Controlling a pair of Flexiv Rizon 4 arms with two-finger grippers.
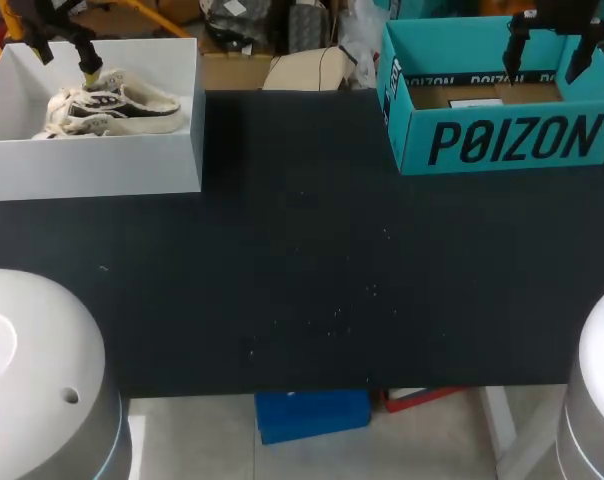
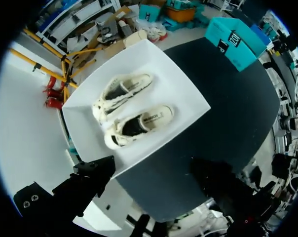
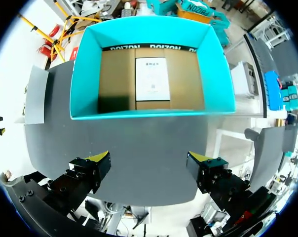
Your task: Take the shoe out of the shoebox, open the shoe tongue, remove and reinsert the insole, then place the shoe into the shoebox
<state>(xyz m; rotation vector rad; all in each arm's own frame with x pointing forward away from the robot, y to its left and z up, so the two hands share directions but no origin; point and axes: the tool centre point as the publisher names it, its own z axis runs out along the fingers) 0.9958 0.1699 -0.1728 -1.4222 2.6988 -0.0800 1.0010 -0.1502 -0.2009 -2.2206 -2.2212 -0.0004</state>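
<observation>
- The cream canvas sneaker with black trim (image 2: 139, 126) is laid beside its twin (image 2: 122, 91) in the open white cardboard box (image 2: 181, 89), not yet lifted out
- The left gripper (image 2: 151, 177) is held above them, spread wide and empty, presumably for a grasp from above
- The right gripper (image 3: 149, 163) is likewise spread and empty over the teal cardboard box (image 3: 85, 74) — judged parked clear of the work
</observation>
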